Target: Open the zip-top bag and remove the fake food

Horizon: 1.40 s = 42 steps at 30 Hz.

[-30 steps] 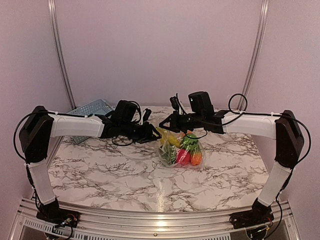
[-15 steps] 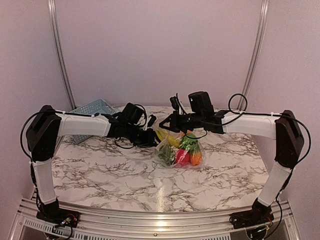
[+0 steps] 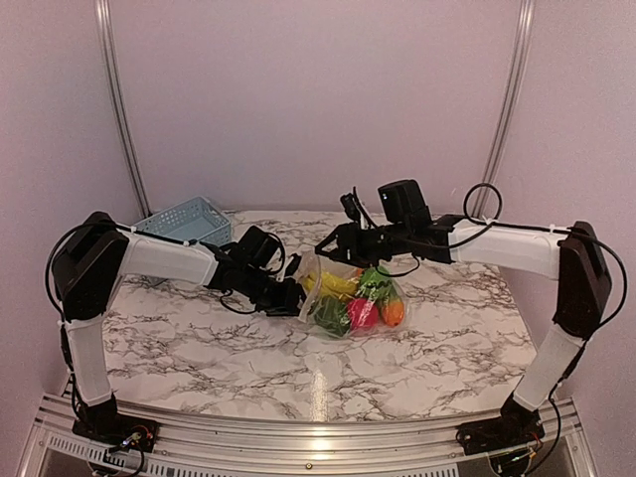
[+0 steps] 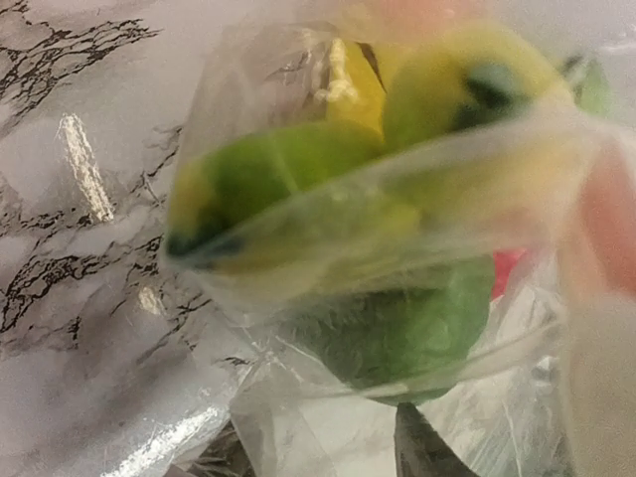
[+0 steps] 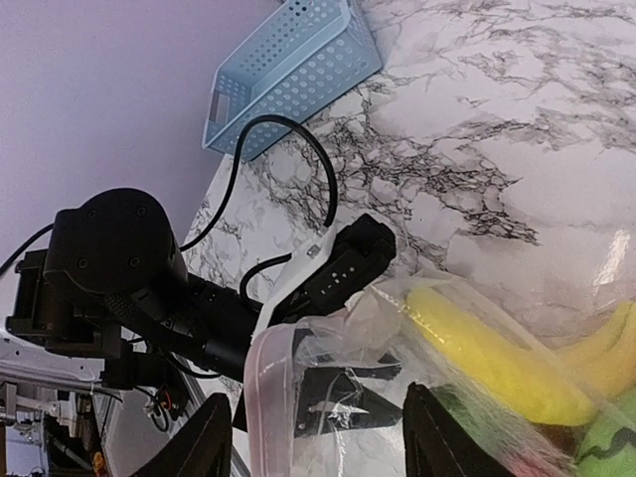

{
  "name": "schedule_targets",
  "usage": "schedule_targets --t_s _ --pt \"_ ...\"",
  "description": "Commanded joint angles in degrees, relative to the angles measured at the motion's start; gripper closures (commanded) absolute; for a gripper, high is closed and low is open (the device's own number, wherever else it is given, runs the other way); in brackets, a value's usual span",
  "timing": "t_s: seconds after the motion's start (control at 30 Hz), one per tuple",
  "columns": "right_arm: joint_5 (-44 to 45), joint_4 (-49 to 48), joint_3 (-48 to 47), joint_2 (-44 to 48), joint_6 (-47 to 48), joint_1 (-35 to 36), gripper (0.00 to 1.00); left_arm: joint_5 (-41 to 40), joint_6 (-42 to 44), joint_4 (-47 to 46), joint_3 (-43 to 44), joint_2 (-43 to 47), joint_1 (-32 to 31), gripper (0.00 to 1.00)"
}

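The clear zip-top bag [image 3: 338, 281] lies on the marble table between the two arms, with the fake food [image 3: 363, 306] inside it: yellow bananas [image 5: 487, 348], green pieces [image 4: 397, 328], and red and orange pieces. My left gripper [image 3: 294, 298] is low at the bag's left end. In its wrist view the jaws [image 4: 313, 457] stand apart with bag film between them, so it is open. My right gripper [image 3: 330, 247] hovers just above the bag's upper left. It is open [image 5: 318, 437], and the pink zip strip [image 5: 260, 397] hangs loose between its fingers.
A blue lattice basket [image 3: 184, 219] stands at the back left of the table and also appears in the right wrist view [image 5: 293, 70]. The left arm's cable [image 5: 298, 159] loops above the marble near the bag. Bare marble lies in front of the bag.
The right gripper has opened and let go of the bag's rim. The bag has stayed on the table. The left gripper has moved down and right, and its jaws have widened.
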<state>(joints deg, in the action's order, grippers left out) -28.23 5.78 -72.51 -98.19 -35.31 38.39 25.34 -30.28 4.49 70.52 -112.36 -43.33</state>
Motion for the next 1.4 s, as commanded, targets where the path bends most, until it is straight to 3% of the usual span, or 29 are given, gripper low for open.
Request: schedule_targets --t_s 0.0,0.27,0.53,0.8,1.0,1.13,1.37 --pt "-0.49 5.60 0.34 7.05 3.49 -4.66 0.41 3.29 -3.48 -5.65 0.81 -0.35 0.34 0.49" --pt "2.17 13.30 11.25 15.47 7.45 -15.06 0.32 5.82 -9.94 -14.19 -5.14 2.36 1.57 0.25" --pt "2.38 13.26 18.03 14.46 12.22 -22.31 0.32 4.30 -11.45 -15.60 -5.05 1.43 0.90 0.23" --pt "-2.01 8.53 18.64 6.83 15.71 -22.92 0.36 3.88 -12.95 -18.10 -4.72 -0.17 -0.29 0.23" --pt "-4.80 4.75 18.85 2.71 16.78 -22.92 0.41 3.81 -12.65 -16.33 -0.87 -3.78 -1.19 0.18" --pt "-6.95 3.06 19.97 1.78 16.53 -22.84 0.55 3.59 -12.19 -14.60 1.37 -6.02 -1.94 0.13" --pt "-10.52 0.22 23.42 3.19 14.87 -21.35 0.95 2.13 -11.42 -10.08 5.55 -9.70 -2.62 0.11"
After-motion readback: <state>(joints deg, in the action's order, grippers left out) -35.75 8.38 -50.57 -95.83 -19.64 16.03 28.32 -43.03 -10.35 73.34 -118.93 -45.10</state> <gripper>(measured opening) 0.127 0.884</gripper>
